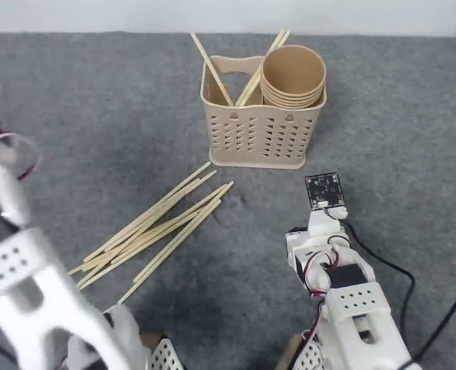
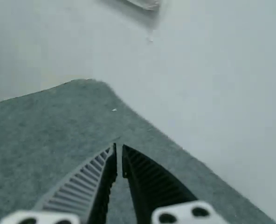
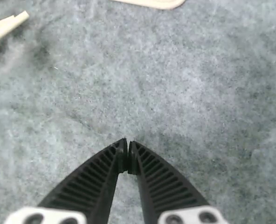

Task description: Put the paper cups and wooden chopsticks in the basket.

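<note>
Spread the right gripper (image 3: 127,145) first (fingers pressed together now, nothing between them, over bare desk (image 3: 208,79)). Swing to its left for the loose chopsticks (image 1: 155,227), pinch a few near mid-length, lift level. Drop them into the basket (image 1: 259,139) just ahead, beside the paper cups (image 1: 293,73) stacked inside. Avoid knocking the leaning chopsticks (image 1: 212,69) there. Keep the left gripper (image 2: 119,151), likewise closed and empty, well clear.

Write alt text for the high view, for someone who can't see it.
A beige basket on a grey mat holds a stack of paper cups and a few leaning chopsticks. A loose bundle of wooden chopsticks lies on the mat in front of it, with the left arm and right arm at the near edge.
</note>
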`<action>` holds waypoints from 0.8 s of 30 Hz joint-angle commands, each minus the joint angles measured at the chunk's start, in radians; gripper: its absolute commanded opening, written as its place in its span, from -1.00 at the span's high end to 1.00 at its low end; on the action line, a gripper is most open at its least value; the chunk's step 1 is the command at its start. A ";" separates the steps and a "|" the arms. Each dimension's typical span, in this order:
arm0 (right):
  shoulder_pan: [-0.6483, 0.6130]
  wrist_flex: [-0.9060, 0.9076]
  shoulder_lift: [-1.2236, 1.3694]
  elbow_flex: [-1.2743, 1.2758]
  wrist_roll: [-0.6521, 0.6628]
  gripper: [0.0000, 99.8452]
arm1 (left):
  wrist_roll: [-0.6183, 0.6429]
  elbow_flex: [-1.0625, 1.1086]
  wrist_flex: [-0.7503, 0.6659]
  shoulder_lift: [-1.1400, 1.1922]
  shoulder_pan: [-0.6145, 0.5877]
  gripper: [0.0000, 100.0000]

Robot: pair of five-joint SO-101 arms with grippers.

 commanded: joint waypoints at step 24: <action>0.012 -0.027 -0.027 -0.008 0.018 0.96 | -0.275 -0.549 0.106 1.191 -0.143 0.82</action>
